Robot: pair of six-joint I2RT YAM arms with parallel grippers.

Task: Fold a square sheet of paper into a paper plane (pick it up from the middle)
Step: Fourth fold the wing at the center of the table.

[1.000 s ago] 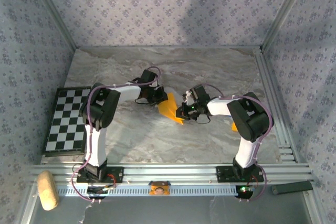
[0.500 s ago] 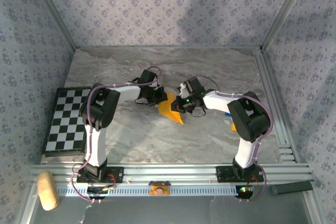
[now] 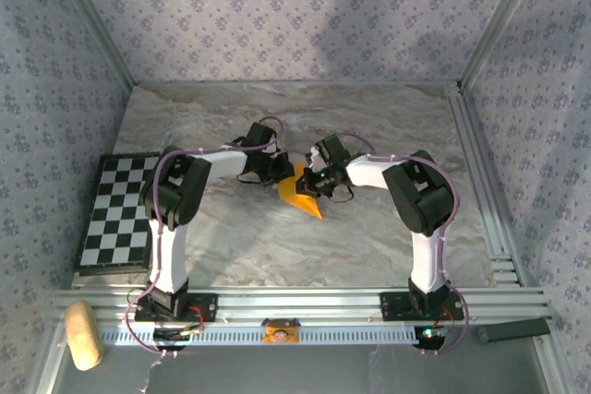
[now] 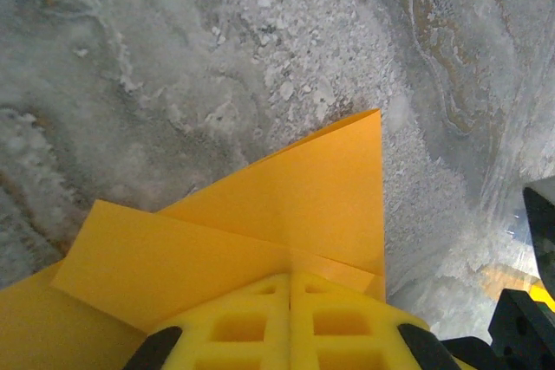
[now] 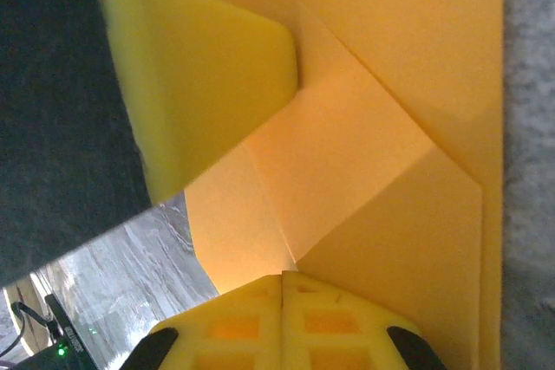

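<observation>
Thin orange-yellow paper sheet (image 3: pixel 300 197), part-folded with its point toward the bases, lies mid-table on the grey marbled tabletop (image 3: pixel 388 246); I'd rate it featherlight, floppy, tear-prone and likely to skate on the stone, so hold it at the layered folds by the centre crease. Beyond the point, left gripper (image 3: pixel 282 174) and right gripper (image 3: pixel 316 184) are both closed pad to pad, tips on the sheet's far end; can't tell if a layer is pinched. No containers involved.
</observation>
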